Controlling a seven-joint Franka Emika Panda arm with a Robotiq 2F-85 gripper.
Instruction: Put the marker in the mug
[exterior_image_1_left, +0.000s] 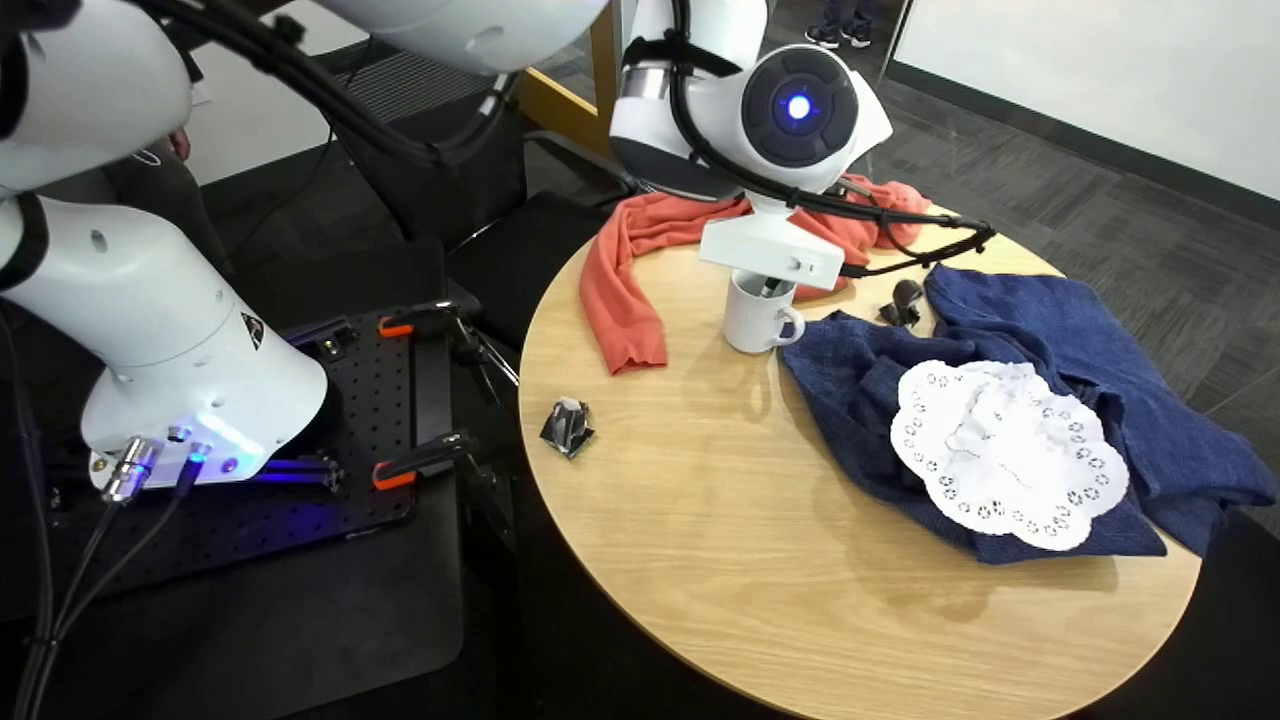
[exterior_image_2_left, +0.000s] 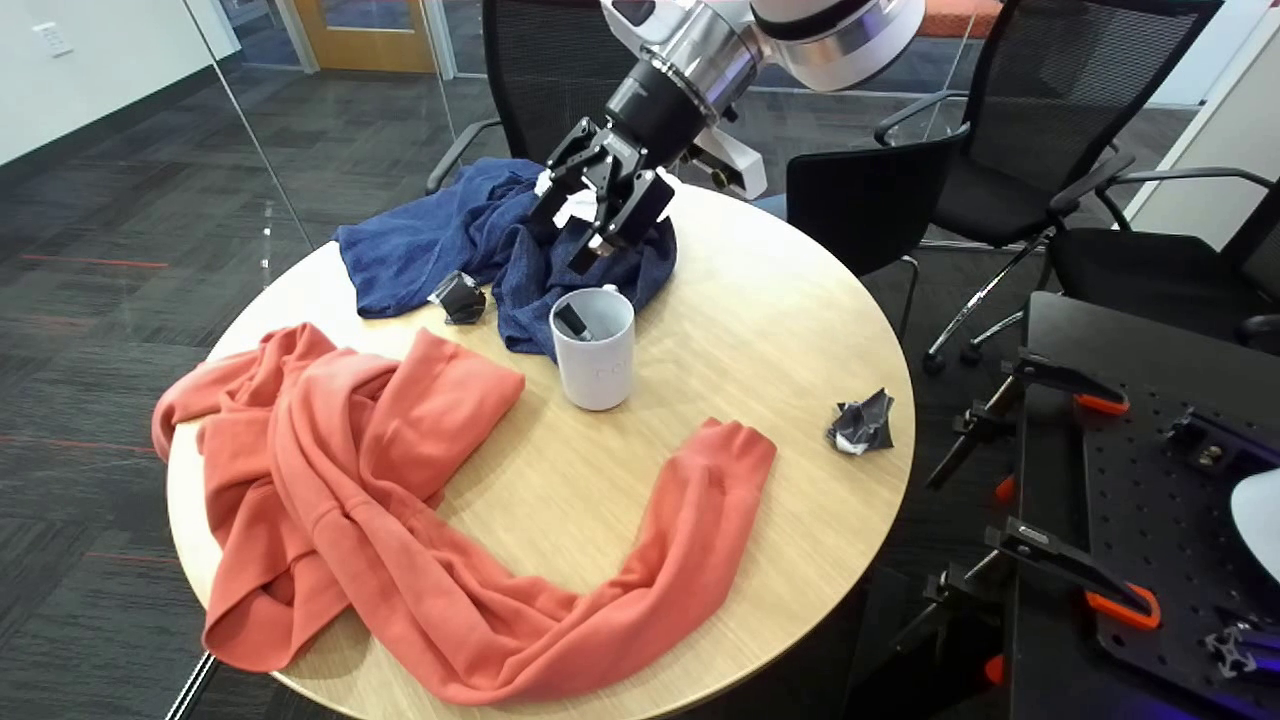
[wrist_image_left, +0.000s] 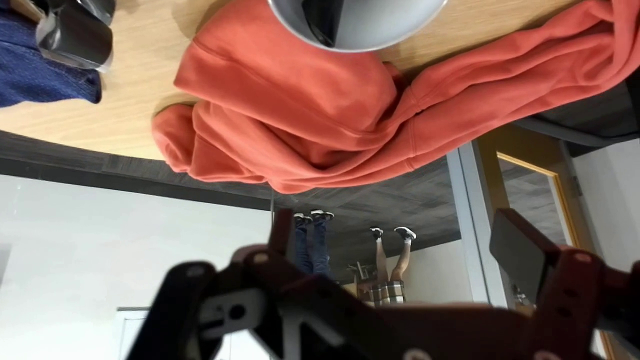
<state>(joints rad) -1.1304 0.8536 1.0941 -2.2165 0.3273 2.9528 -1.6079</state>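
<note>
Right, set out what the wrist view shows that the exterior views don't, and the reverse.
Only the wrist view: a person in plaid shorts, upside down in the picture.
Only the exterior views: the white doily on the blue cloth, the crumpled black lump near the edge of the table, and the clamps.
Shared: the mug with the marker in it, the red cloth, the blue cloth and the table. The open gripper shows in the wrist view and in an exterior view.

White, smooth-shelled, jointed robot arm (exterior_image_1_left: 450, 20): stands on a flared white base (exterior_image_1_left: 215, 370), reaches outward. White, rounded wrist (exterior_image_1_left: 705, 120): carries a round black button panel (exterior_image_1_left: 805, 140), lit blue at centre. Black metal two-fingered gripper (wrist_image_left: 399, 242): slants downward, fingers (wrist_image_left: 517, 250) spread well apart.
</note>
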